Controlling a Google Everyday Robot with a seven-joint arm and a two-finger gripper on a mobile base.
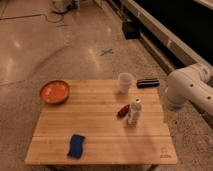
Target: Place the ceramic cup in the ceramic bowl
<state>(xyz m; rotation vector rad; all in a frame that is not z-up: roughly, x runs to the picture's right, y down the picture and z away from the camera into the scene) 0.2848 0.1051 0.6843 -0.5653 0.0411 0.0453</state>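
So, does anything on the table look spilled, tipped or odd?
Nothing stands out. The ceramic cup and the bottle stand upright, the ceramic bowl sits level. The gripper is in view at the end of the arm at right.

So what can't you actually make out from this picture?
- claw: fingers hard to make out at the end of the white arm, cut off by the right edge.
- ceramic cup: its far side is hidden by the cup itself.
- bottle: label too small to read.
- dark red item beside the bottle: too small to identify.
- black object near the cup: too dark to identify.
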